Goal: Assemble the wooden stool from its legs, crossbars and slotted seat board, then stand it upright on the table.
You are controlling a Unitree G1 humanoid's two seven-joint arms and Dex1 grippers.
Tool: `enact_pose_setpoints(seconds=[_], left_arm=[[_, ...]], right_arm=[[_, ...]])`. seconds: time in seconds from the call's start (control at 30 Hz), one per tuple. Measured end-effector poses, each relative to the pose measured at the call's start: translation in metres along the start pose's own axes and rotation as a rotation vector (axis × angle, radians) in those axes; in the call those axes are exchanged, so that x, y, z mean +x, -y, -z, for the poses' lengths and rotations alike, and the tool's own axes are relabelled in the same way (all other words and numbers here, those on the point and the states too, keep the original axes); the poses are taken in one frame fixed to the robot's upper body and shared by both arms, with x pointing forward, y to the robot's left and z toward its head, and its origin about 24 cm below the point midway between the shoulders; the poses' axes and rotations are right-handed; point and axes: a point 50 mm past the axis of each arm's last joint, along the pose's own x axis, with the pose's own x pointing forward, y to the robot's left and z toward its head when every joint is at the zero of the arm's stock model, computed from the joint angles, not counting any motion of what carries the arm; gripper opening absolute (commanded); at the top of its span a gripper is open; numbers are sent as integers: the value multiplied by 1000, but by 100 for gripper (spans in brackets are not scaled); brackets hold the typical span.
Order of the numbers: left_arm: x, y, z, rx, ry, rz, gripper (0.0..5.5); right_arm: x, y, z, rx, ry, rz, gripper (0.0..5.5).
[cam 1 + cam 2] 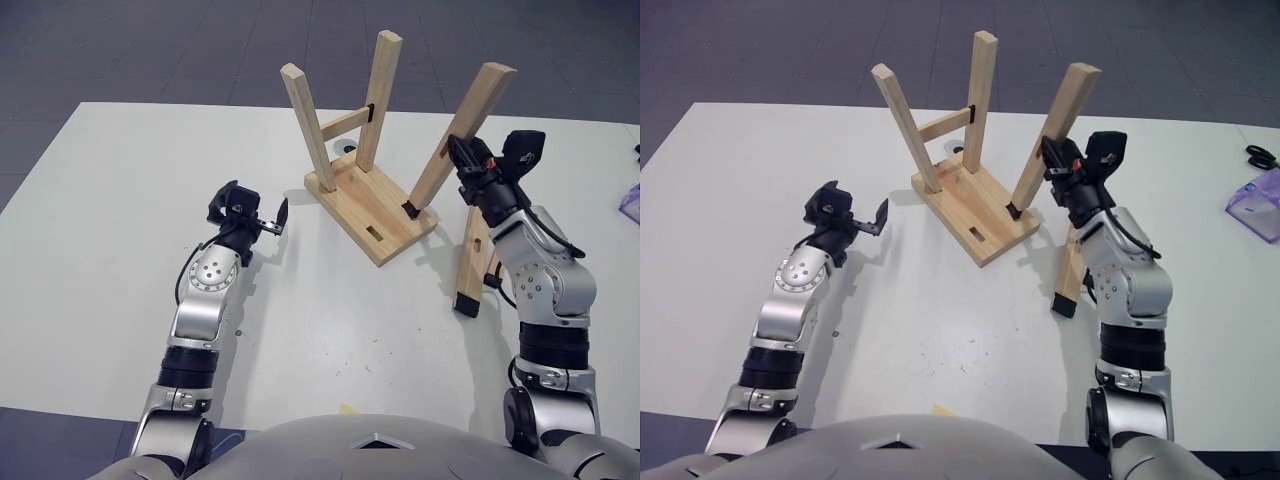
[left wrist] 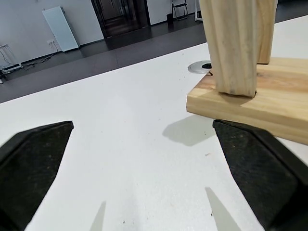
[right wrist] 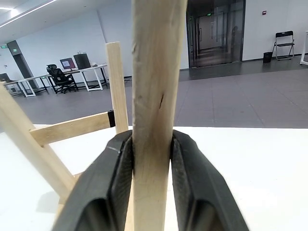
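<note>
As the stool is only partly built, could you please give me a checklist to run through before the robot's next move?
1. The right gripper is shut on the held leg: ok, fingers clamp both its sides.
2. The held leg is fully seated in the seat board: cannot tell; it leans, its foot at the board's edge.
3. The left gripper is free: ok, fingers apart, nothing held, short of the board.
4. The last leg is at hand: ok, lying on the table to the board's right.
5. A free slot awaits it: ok, near the board's front corner.
6. The crossbar joins the far legs: ok.
</note>
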Motion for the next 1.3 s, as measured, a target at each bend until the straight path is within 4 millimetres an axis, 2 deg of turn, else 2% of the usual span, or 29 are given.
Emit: enact_pose_setpoints(seconds=[0.07, 0.13, 0.27, 0.37, 0.43, 0.47, 0.57, 0.67, 0.77, 0.87, 0.97, 1.07, 1.23, 1.27, 1.3], left_arm=[[0, -3, -9, -12, 26, -5, 540], [1, -7, -20, -34, 56, -10, 540], [4, -11, -49, -64, 146, 6, 540], [2, -12, -51, -61, 143, 14, 540], [-1, -11, -47, -64, 118, 30, 540], [-1, -10, -46, -65, 113, 36, 540], [1, -14, -49, -50, 113, 49, 540], [4, -26, -58, -19, 134, 41, 540], [4, -32, -57, -16, 122, 52, 540], [7, -36, -51, -22, 97, 51, 540], [12, -34, -57, -21, 114, 67, 540], [14, -29, -60, -21, 126, 85, 540], [15, -23, -59, -26, 138, 99, 540], [15, -23, -60, -29, 142, 90, 540], [15, -24, -60, -29, 143, 82, 540]], right_arm=[[-2, 0, 0, 13, 6, 2, 103], [-3, 4, -1, 104, 13, 40, 103], [-7, 4, 4, 451, -71, -18, 103], [-13, 22, 5, 528, -72, 53, 103], [-19, 24, 4, 592, -72, 49, 103], [-22, 19, 4, 615, -85, 14, 103], [-31, -21, 22, 673, -205, -168, 103], [-45, -57, 39, 743, -325, -336, 103], [-55, -75, 54, 747, -432, -414, 103], [-46, -87, 68, 702, -483, -407, 103], [-36, -107, 69, 664, -499, -493, 103], [-36, -120, 78, 660, -535, -555, 103], [-16, -159, 88, 632, -544, -668, 103], [-13, -162, 88, 622, -538, -675, 140], [-11, -165, 89, 607, -537, -683, 154]])
